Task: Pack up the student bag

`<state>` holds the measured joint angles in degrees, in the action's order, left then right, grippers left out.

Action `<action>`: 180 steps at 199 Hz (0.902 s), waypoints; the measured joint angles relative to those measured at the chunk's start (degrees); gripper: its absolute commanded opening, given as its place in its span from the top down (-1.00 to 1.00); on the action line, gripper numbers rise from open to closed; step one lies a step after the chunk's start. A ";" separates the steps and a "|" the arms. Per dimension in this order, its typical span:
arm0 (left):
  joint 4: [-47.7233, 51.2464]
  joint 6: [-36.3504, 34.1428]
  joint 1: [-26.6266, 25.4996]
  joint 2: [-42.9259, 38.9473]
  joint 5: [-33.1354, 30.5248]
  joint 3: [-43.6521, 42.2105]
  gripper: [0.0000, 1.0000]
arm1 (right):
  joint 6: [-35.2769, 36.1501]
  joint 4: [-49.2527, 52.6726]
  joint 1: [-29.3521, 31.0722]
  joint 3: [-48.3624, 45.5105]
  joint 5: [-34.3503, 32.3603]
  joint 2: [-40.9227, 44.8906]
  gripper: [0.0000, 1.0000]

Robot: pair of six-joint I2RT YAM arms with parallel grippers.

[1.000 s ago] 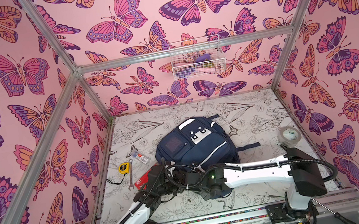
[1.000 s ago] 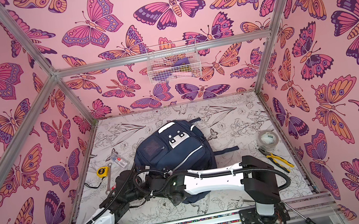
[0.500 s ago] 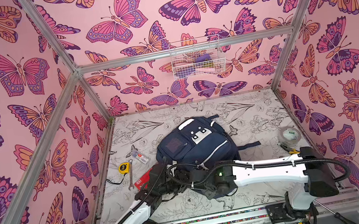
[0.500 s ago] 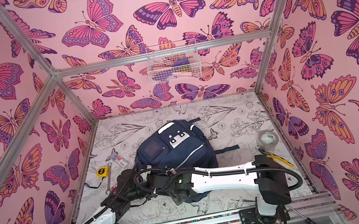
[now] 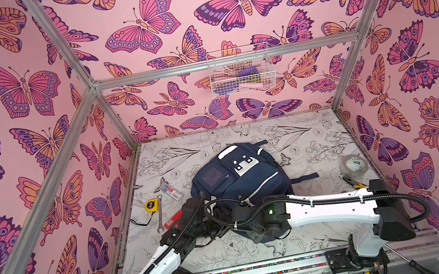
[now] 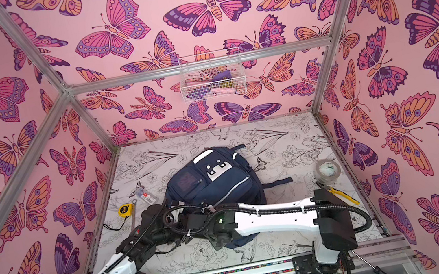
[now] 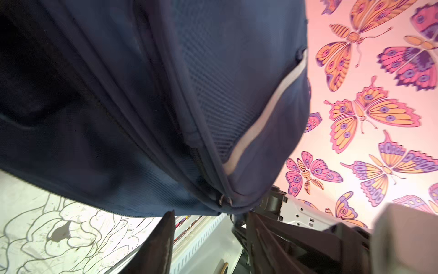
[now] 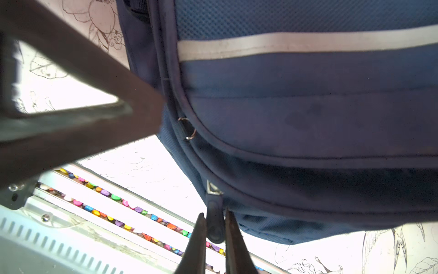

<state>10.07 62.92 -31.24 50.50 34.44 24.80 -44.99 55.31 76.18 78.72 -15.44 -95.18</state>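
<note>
Floral-printed white tabletop, near edge | my right gripper clamped on small black rubber zipper pull at near end of navy-blue fabric backpack | my left gripper just beside it, jaws parted, apparently gripping nothing | backpack lies flat mid-table, patch side up | white wire basket hangs on far pink butterfly wall
</note>
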 measured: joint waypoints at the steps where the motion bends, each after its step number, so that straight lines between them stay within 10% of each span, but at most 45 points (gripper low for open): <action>1: 0.00 -0.02 -0.02 0.20 0.04 0.09 0.03 | 0.00 0.00 0.00 0.00 -0.02 0.00 1.00; 99: -4.81 0.13 -1.05 7.32 0.92 1.73 0.21 | -0.02 -1.53 -0.02 0.09 0.09 1.55 1.00; 147: -5.33 0.35 -1.05 5.01 0.66 1.60 0.20 | -1.77 -7.02 -1.64 -6.38 3.89 3.08 0.10; 180: -5.35 0.35 -1.05 4.98 0.66 1.18 0.20 | -3.43 -13.75 -3.39 -13.31 8.33 6.29 0.01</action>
<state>4.71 63.26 -32.29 55.48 35.09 25.98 -48.42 41.56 72.79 65.41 -7.11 -88.88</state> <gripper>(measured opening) 0.399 0.493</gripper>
